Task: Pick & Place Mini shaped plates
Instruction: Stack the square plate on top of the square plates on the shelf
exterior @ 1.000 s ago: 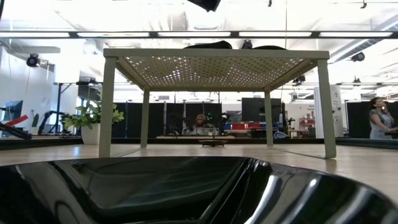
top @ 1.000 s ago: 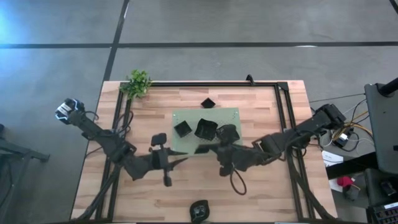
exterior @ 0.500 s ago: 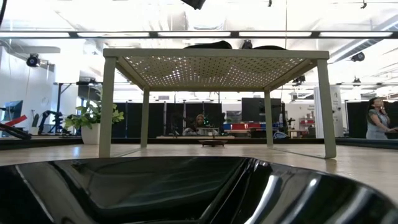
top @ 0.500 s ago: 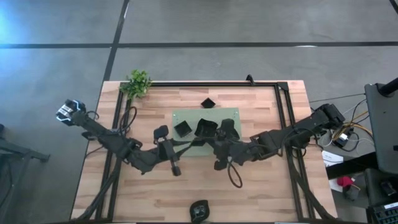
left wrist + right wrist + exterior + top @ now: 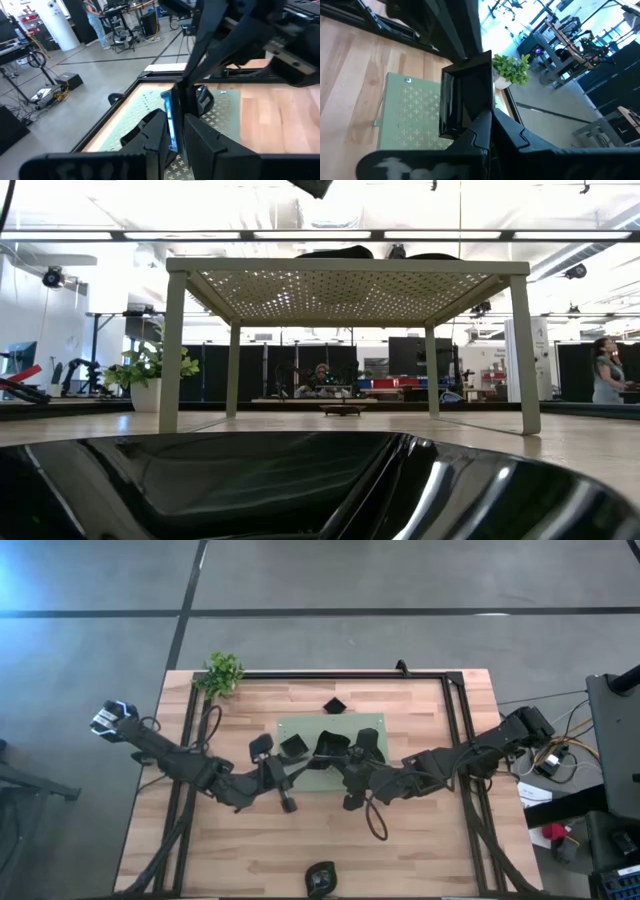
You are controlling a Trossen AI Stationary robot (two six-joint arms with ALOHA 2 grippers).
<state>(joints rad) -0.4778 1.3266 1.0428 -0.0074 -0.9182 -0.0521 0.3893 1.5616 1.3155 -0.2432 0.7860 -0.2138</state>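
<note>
Hovering over the green mat (image 5: 345,730), both grippers are seen. A black square plate (image 5: 465,100) is clamped edgewise by the right gripper (image 5: 489,117). The plate's edge is at the part-open jaws of the left gripper (image 5: 172,132).

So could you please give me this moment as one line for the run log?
left gripper: part open at edge of right gripper's plate | right gripper: shut on square glossy black plate | both over light green perforated mat

Left arm: has swung inward from the tabletop's left-front area toward the green mat (image 5: 333,752); left gripper (image 5: 297,768) now reaches the mat's front-left edge
Right arm: has shifted slightly toward the mat's centre; right gripper (image 5: 350,764) now over the mat's front edge, gripping a black square plate (image 5: 466,100)
Grippers: closer together than before
</note>
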